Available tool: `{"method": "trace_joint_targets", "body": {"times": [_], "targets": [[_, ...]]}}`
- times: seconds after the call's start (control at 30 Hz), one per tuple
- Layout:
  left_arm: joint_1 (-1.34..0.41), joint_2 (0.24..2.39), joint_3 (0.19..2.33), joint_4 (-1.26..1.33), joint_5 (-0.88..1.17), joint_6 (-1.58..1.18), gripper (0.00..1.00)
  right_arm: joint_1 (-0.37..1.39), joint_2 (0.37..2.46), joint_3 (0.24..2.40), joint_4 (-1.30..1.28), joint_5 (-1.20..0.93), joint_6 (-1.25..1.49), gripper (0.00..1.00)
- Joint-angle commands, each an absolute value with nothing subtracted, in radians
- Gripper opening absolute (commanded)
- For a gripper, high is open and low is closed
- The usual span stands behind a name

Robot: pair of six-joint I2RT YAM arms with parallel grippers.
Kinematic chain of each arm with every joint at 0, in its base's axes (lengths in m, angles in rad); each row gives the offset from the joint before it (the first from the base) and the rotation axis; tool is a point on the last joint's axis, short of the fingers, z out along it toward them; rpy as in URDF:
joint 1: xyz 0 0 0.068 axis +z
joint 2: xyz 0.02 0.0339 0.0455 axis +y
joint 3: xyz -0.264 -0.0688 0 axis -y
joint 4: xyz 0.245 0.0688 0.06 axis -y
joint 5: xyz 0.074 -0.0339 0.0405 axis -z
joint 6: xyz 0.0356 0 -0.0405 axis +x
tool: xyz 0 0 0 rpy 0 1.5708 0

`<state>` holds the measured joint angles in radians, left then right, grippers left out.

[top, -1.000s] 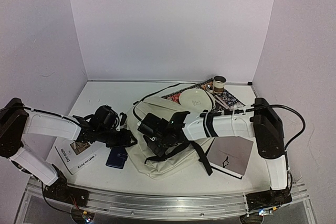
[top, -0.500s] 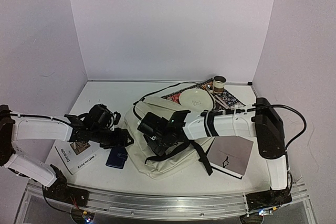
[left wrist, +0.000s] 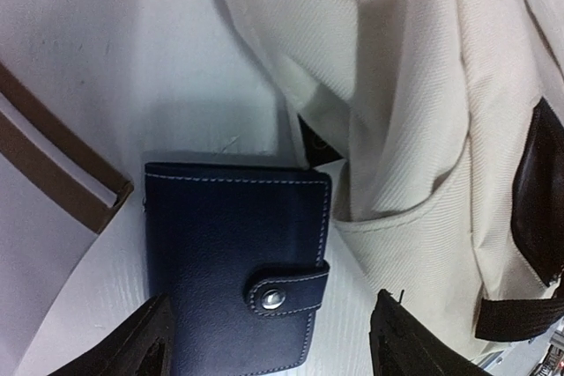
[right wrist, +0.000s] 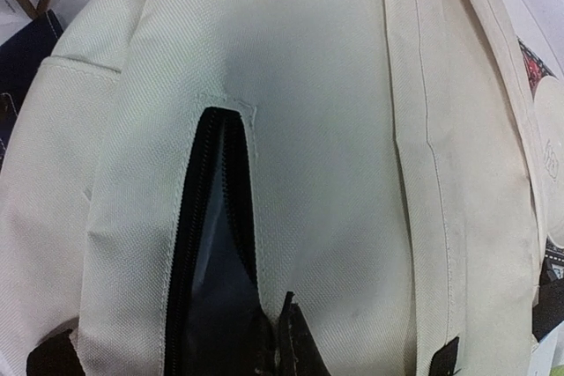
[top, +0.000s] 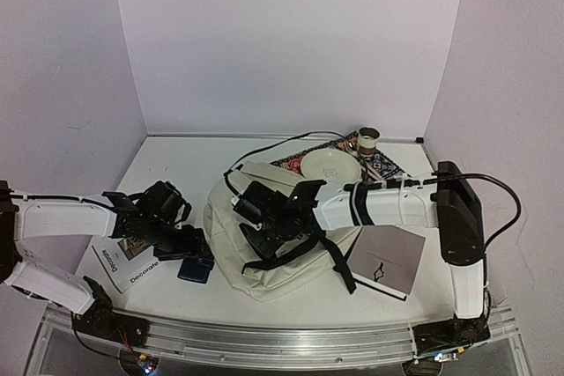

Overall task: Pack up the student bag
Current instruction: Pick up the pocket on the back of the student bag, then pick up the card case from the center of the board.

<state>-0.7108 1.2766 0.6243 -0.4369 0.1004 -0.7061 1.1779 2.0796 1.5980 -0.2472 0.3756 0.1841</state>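
While the right claw (right wrist: 278, 341) pinches the zipper edge (right wrist: 204, 209) of the student bag (top: 231, 253), on the table (top: 176, 165) toward its near edge, we note the left claw (left wrist: 273, 345) wide above the navy wallet (left wrist: 233, 253); thin fabric may slip, closing the opening.

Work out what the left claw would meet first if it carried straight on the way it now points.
Most likely the navy wallet, lying flat on the table straight ahead of the left claw and framed by its open fingers; the gap to it is unclear.
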Motion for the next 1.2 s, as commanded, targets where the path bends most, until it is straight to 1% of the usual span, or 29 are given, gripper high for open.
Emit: {"method": "trace_joint_targets", "body": {"times": [0.0, 0.1, 0.2, 0.37, 0.5, 0.67, 0.87, 0.97, 1.1, 1.17], "targets": [[-0.703, 1.285, 0.646, -0.530, 0.109, -0.680, 0.79, 1.176, 2.007, 1.577, -0.216, 0.366, 0.192, 0.00], [-0.702, 1.283, 0.653, -0.568, 0.108, -0.677, 0.86, 1.175, 2.006, 1.570, -0.205, 0.359, 0.192, 0.00], [-0.697, 1.275, 0.645, -0.588, 0.101, -0.680, 0.89, 1.176, 2.006, 1.566, -0.193, 0.349, 0.192, 0.00], [-0.671, 1.293, 0.639, -0.583, 0.113, -0.669, 0.87, 1.176, 2.002, 1.555, -0.177, 0.337, 0.189, 0.00], [-0.629, 1.317, 0.632, -0.537, 0.176, -0.638, 0.79, 1.175, 1.999, 1.550, -0.173, 0.328, 0.188, 0.00], [-0.565, 1.334, 0.587, -0.455, 0.287, -0.608, 0.66, 1.175, 1.991, 1.536, -0.164, 0.323, 0.187, 0.00], [-0.538, 1.355, 0.551, -0.406, 0.334, -0.601, 0.55, 1.176, 1.990, 1.523, -0.150, 0.308, 0.184, 0.00], [-0.533, 1.369, 0.540, -0.387, 0.347, -0.597, 0.48, 1.176, 1.990, 1.524, -0.144, 0.303, 0.183, 0.00], [-0.526, 1.381, 0.515, -0.359, 0.376, -0.598, 0.44, 1.175, 1.992, 1.523, -0.135, 0.298, 0.181, 0.00], [-0.526, 1.373, 0.504, -0.352, 0.393, -0.603, 0.41, 1.175, 1.994, 1.522, -0.131, 0.292, 0.180, 0.00]]}}
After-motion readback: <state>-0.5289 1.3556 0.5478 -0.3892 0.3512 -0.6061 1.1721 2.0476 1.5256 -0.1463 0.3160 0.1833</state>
